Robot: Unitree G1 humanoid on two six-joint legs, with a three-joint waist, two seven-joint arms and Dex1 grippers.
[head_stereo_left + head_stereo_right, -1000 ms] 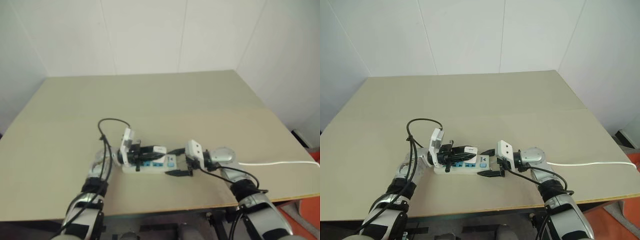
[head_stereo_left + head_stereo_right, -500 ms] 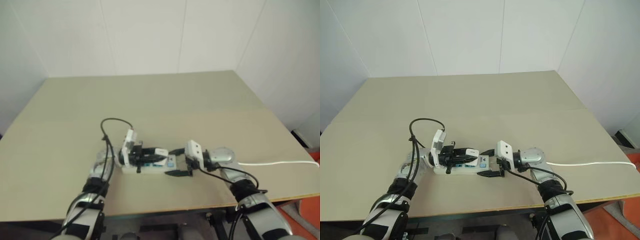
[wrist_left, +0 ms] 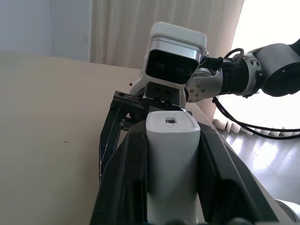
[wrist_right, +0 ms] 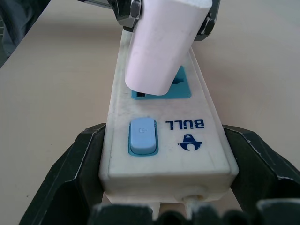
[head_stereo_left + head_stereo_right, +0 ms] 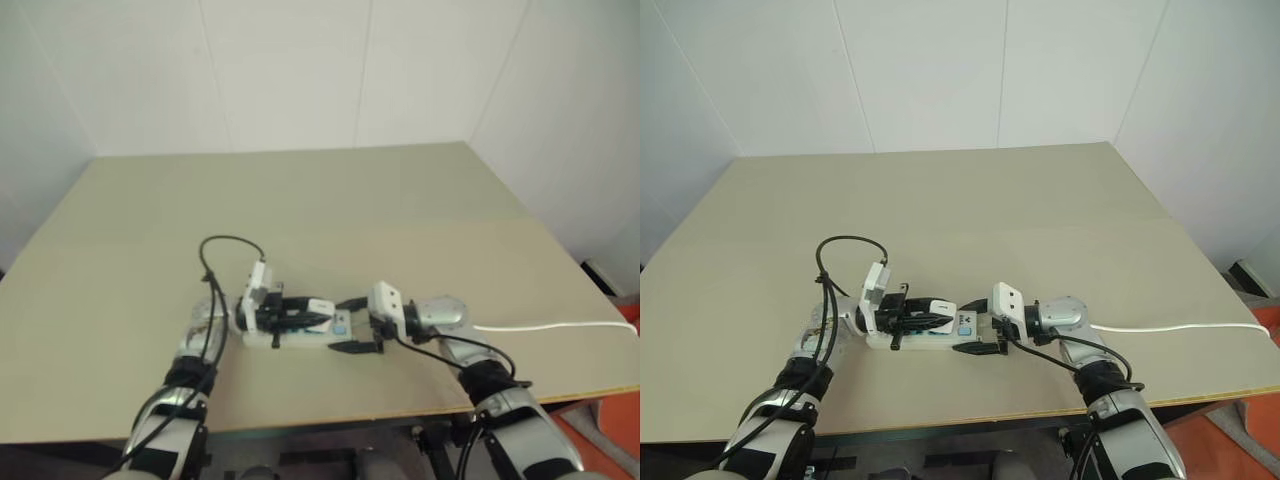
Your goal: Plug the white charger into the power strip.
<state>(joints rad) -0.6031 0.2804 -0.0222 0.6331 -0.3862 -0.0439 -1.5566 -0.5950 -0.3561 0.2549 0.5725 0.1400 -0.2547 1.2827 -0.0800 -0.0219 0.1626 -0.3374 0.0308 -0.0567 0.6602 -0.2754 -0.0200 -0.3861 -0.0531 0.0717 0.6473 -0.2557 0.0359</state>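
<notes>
The power strip lies flat on the table, a white bar with blue socket faces and a blue switch at its right end. My right gripper is shut on that end, with one black finger against each long side. My left gripper reaches in level from the left and is shut on the white charger. The charger hangs tilted over the socket beside the switch, its lower end on the blue face. Its pins are hidden. The left fingers flank the charger.
A thin white cord runs from the strip's right end across the tan table and off its right edge. A black cable loop arches above my left arm. White walls stand behind the table.
My left gripper has rolled slightly with the charger, which now sits a touch lower over the strip. The right gripper and the strip have kept still.
</notes>
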